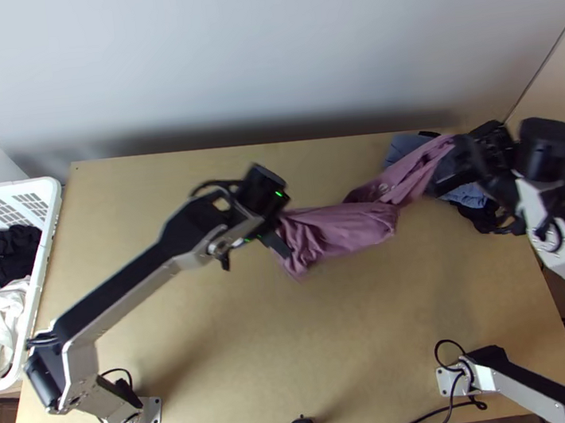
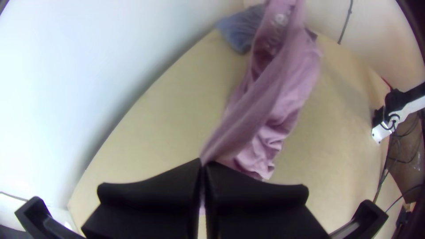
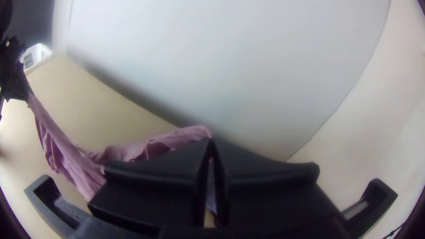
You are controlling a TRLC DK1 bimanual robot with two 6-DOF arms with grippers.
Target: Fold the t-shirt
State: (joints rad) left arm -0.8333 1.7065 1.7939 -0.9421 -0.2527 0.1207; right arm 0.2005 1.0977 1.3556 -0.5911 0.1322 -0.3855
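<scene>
While we are holding the t-shirt (image 1: pixel 336 230) between both hands, our left gripper (image 1: pixel 281 245) is closing its wide, flat black fingers on one end of it, leaving no more gap than the cloth is filling. Our right gripper (image 1: pixel 447 160) is likewise pressing its fingers together, and its tips are pinching the opposite end. We are not able to tell which parts of the garment we are gripping.

Between our hands, the t-shirt is running as a long, narrow, bunched band, twisting into a thinner strip toward the right gripper and bulging into loose folds nearer the left. We are seeing soft, dusty-pink fabric, creasing finely and drooping limply.

Beneath and beside our right gripper, a blue-grey cloth (image 1: pixel 403 149) is lying crumpled. Below our hands, the light wooden table (image 1: pixel 238 335) is showing a smooth, plain surface. Well out beyond our left gripper, a white slatted plastic basket (image 1: pixel 55 203) is holding rumpled black cloth (image 1: pixel 10 250) and white cloth (image 1: pixel 0 322).
</scene>
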